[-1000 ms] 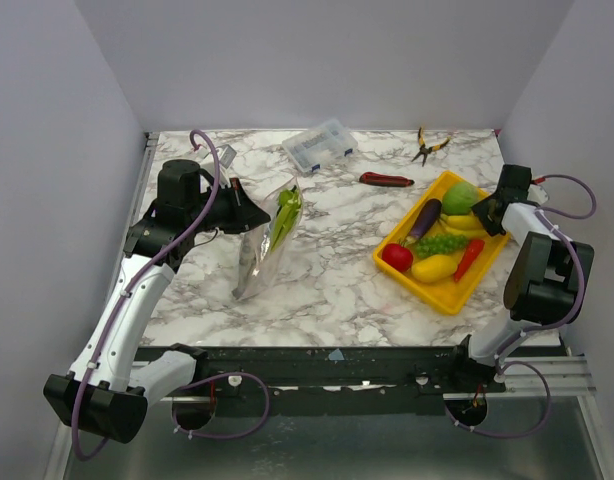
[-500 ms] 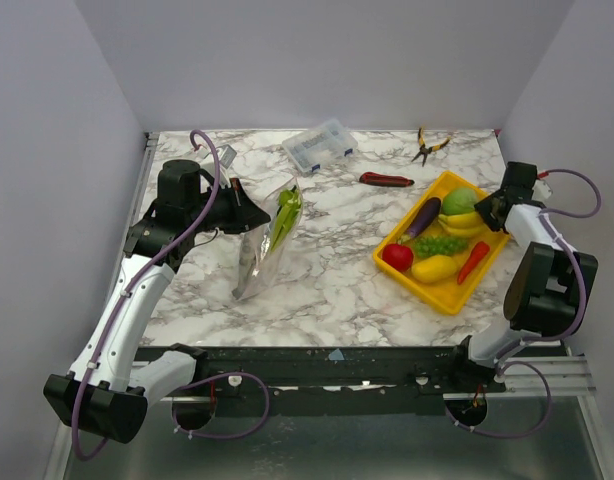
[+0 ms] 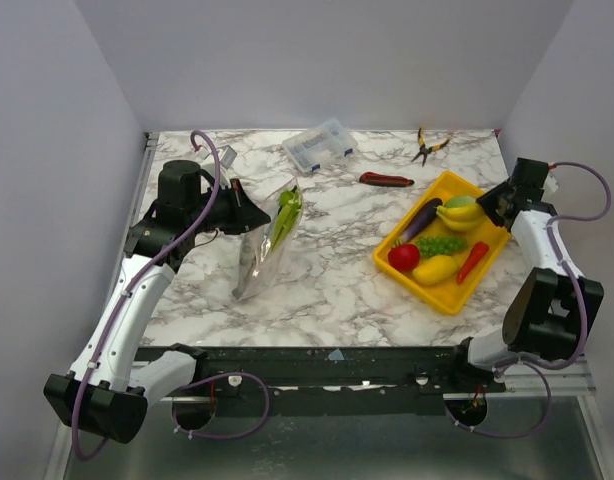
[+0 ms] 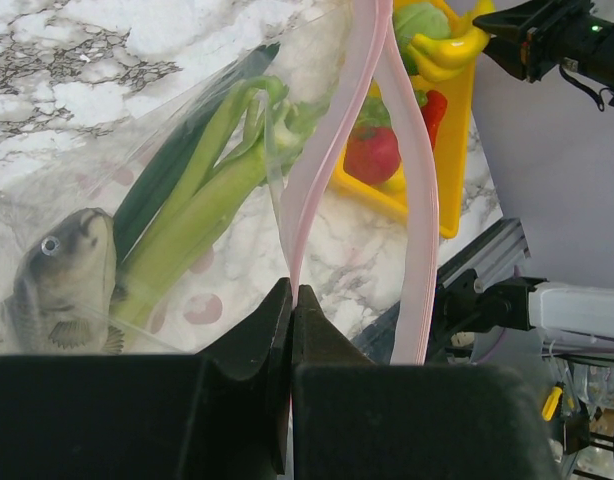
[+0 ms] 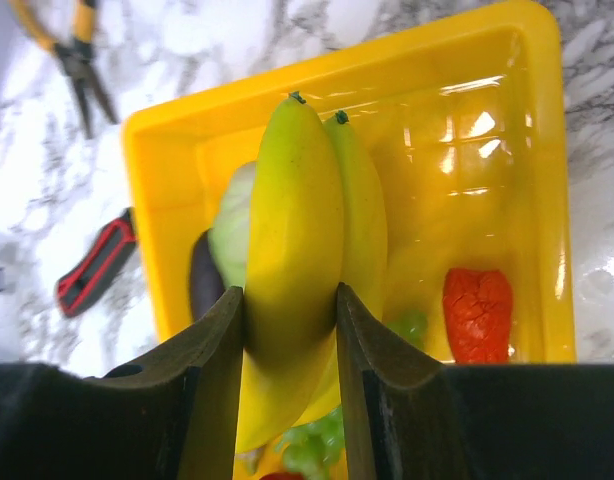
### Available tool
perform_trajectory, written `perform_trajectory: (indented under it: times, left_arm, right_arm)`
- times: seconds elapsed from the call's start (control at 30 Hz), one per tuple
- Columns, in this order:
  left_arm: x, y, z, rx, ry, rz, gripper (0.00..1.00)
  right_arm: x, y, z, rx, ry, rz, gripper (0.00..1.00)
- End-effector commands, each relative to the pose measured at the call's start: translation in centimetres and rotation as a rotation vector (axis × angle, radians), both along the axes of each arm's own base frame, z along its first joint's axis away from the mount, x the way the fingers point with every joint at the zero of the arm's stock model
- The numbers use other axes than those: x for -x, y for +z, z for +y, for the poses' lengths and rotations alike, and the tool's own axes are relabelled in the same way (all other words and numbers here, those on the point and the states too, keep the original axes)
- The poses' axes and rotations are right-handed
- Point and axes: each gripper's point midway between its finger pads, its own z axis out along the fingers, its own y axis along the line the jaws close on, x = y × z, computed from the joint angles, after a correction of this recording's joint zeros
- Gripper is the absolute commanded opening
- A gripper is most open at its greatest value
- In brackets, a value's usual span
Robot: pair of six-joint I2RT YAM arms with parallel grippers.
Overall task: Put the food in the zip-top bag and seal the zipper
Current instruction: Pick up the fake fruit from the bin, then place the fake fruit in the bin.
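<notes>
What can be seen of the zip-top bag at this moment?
The zip-top bag is clear, floppy plastic with a pink zipper strip along its mouth. The left gripper has its fingers shut on one lip. The other lip bows away, so the mouth is open and unsealed. Inside are a green-white celery stalk and a grey toy fish. The bag slants on the marble table, left of the yellow tray.

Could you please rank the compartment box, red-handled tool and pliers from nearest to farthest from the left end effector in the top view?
1. Compartment box, back centre.
2. Red-handled tool, farther right.
3. Pliers, back right.
</notes>
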Motion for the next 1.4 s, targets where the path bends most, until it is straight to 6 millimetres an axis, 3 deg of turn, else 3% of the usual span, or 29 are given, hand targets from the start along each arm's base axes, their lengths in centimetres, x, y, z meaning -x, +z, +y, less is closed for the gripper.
perform_trajectory:
  times: [0.0, 0.1, 0.17, 0.27, 0.37, 0.43, 0.5, 0.6, 0.77, 0.87, 0.93, 1.17, 1.37]
  left_arm:
    - [0.5, 0.6, -0.3, 0.015, -0.031, -0.034, 0.0]
    - [0.4, 0.6, -0.3, 0.016, -0.032, -0.032, 0.0]
    - [0.4, 0.6, -0.3, 0.017, -0.032, -0.032, 0.0]
    - [0.4, 0.6, -0.3, 0.019, -0.031, -0.033, 0.0]
    - [0.4, 0.7, -0.2, 0.018, -0.029, -0.036, 0.0]
    - [0.4, 0.7, -0.2, 0.015, -0.025, -0.041, 0.0]
    - [0.4, 0.7, -0.1, 0.012, -0.018, -0.044, 0.0]
    - [0.4, 0.8, 0.0, 0.013, -0.018, -0.051, 0.0]
    - [0.5, 0.8, -0.2, 0.021, -0.026, -0.047, 0.0]
    - [0.7, 0.8, -0.4, 0.033, -0.04, -0.041, 0.0]
    - [0.7, 0.8, -0.5, 0.036, -0.043, -0.039, 0.0]
    - [0.6, 0.8, -0.5, 0.036, -0.041, -0.037, 0.0]
    - [0.6, 0.6, -0.5, 0.034, -0.043, -0.035, 0.0]
  right_arm:
    - [0.1, 4.9, 2.5, -0.05, 0.122, -0.127, 0.04]
    - [0.1, 7.8, 5.7, -0.146, 0.257, -0.22, 0.0]
    - [0.0, 9.4, 9.5, -0.308, 0.4, -0.288, 0.0]
    - [0.7, 11.2, 16.7, -0.613, 0.662, -0.313, 0.0]
    - [1.8, 12.7, 22.9, -0.634, 0.866, -0.252, 0.0]
    - [2.4, 13.6, 24.5, -0.599, 0.908, -0.253, 0.0]
    - [2.7, 13.7, 23.8, -0.544, 0.865, -0.248, 0.0]
    - [3.4, 11.3, 21.2, -0.39, 0.777, -0.151, 0.0]
    - [5.5, 5.2, 15.7, -0.16, 0.637, 0.09, 0.01]
    - [6.7, 1.3, 14.3, -0.124, 0.636, 0.278, 0.03]
    - [6.7, -0.1, 13.0, -0.069, 0.63, 0.354, 0.07]
    - [3.9, -1.0, 11.1, 0.027, 0.604, 0.407, 0.3]
    - [3.1, 0.5, 10.8, 0.115, 0.536, 0.357, 0.68]
